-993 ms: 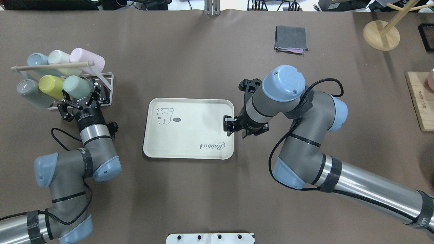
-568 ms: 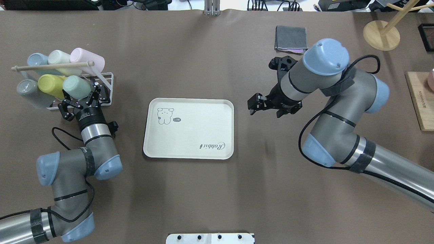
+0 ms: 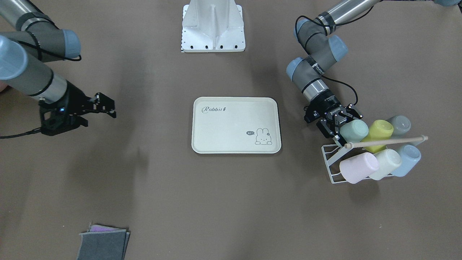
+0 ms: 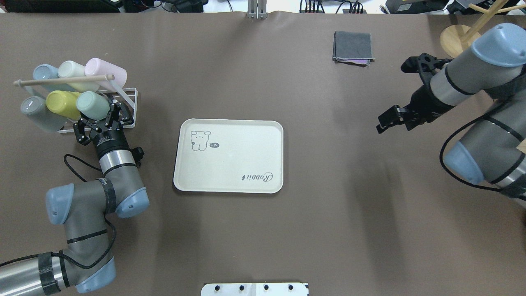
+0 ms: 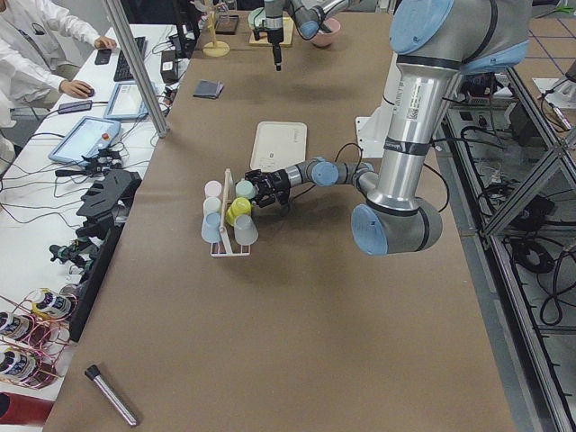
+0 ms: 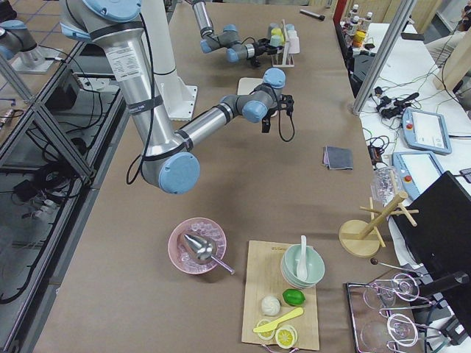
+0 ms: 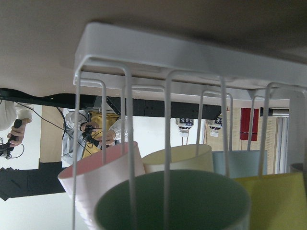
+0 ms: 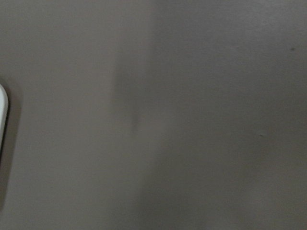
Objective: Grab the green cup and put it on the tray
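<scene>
The green cup (image 4: 92, 105) sits upside down, tilted, in a white wire rack (image 4: 127, 98) at the table's left, also in the front view (image 3: 355, 130) and close up in the left wrist view (image 7: 172, 203). My left gripper (image 4: 100, 120) is open, with its fingers on either side of the cup's base end; it also shows in the front view (image 3: 339, 123). The cream tray (image 4: 238, 152) with "Rabbit" script and a bunny lies mid-table and holds nothing. My right gripper (image 4: 380, 123) hangs open and empty above the table, far right of the tray.
The rack also holds a yellow-green cup (image 4: 61, 102), a grey cup (image 4: 31, 107), and pink (image 4: 107, 70), cream and blue ones under a wooden rod (image 4: 61, 80). A folded grey cloth (image 4: 353, 46) and a wooden stand (image 4: 460, 41) sit at the far right.
My right arm has swung from the tray's right edge away to the right and farther back. My left gripper has stayed in place at the green cup.
</scene>
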`<state>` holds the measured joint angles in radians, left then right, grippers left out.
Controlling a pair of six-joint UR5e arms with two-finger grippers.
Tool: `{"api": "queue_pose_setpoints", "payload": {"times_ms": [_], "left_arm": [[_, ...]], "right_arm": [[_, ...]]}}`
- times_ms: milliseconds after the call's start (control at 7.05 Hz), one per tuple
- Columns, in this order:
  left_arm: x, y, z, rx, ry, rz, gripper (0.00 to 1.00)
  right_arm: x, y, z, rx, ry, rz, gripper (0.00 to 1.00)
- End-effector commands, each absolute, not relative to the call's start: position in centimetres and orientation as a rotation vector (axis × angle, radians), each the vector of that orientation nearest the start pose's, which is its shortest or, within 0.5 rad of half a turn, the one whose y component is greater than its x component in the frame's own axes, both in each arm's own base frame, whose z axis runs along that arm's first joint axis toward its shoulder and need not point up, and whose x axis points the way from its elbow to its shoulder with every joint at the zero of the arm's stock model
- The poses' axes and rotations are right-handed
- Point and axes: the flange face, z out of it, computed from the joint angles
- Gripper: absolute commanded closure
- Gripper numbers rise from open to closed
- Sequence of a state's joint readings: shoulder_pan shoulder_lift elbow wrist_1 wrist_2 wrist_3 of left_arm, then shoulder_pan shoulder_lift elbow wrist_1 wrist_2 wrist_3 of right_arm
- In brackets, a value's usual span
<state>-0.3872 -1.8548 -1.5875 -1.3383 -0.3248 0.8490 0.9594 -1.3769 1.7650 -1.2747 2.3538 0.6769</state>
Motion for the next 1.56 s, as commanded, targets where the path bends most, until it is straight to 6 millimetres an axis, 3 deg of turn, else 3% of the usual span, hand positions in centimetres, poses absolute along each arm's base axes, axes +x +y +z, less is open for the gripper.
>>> {"api": "queue_pose_setpoints", "payload": {"times_ms": [0, 142, 426, 709, 1135, 1419], "left_arm": [[46.6, -43.5, 48.0, 0.315, -1.411, 1.675, 0.57], [46.4, -43.6, 48.0, 0.311, -1.413, 1.678, 0.67], [46.0, -43.4, 48.1, 0.311, -1.42, 1.676, 0.86], [45.4, -43.6, 47.1, 0.324, -1.429, 1.655, 0.97], [41.5, -42.1, 45.4, 0.355, -1.436, 1.641, 0.99], [39.2, -41.2, 42.5, 0.387, -1.462, 1.619, 0.99]], "right_arm": [[-17.0, -48.7, 50.8, 0.08, -0.949, -0.222, 0.01], [-13.7, -47.8, 54.2, 0.036, -0.917, -0.152, 0.01], [-7.7, -47.9, 56.7, -0.058, -0.843, -0.066, 0.01], [-4.0, -47.8, 58.7, -0.06, -0.819, -0.12, 0.01], [-0.1, -47.0, 60.3, -0.09, -0.816, -0.036, 0.0], [2.3, -44.6, 62.4, -0.121, -0.838, 0.029, 0.0]]}}
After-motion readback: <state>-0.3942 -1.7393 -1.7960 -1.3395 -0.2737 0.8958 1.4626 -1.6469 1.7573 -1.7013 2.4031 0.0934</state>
